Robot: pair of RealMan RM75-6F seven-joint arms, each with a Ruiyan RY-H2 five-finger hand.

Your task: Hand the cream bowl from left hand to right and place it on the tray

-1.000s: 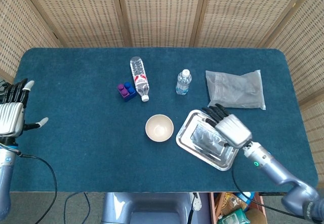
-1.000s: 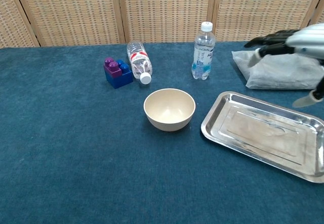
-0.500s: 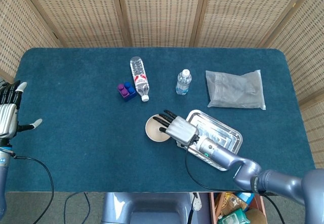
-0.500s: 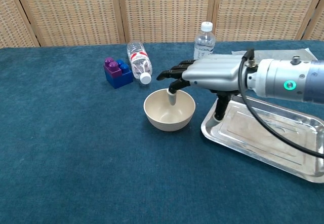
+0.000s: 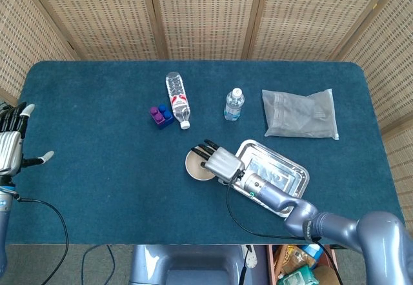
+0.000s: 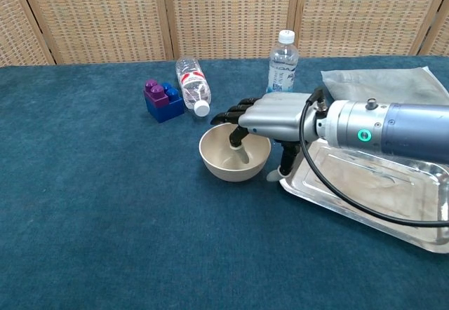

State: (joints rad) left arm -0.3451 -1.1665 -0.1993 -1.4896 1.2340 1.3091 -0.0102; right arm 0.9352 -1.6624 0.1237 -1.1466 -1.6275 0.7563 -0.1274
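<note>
The cream bowl (image 5: 193, 164) (image 6: 224, 166) stands upright on the blue cloth just left of the steel tray (image 5: 288, 174) (image 6: 365, 198). My right hand (image 5: 219, 160) (image 6: 270, 117) lies over the bowl's right rim, its fingers (image 6: 240, 150) dipping inside and the thumb (image 6: 284, 164) hanging outside the wall by the tray's corner. Fingers and thumb stand apart, and the bowl rests on the table. My left hand (image 5: 11, 146) hovers at the table's far left edge, fingers spread, holding nothing; the chest view does not show it.
A bottle lies on its side (image 5: 177, 99) (image 6: 191, 77) beside blue and purple blocks (image 5: 161, 115) (image 6: 161, 98). A small water bottle (image 5: 234, 104) (image 6: 282, 61) stands upright behind the bowl. A clear plastic bag (image 5: 300, 113) (image 6: 393, 82) lies at the back right.
My right hand swept left from above the tray to the bowl, then sank so its fingers reach deeper inside. The left hand drifted slightly toward the left edge.
</note>
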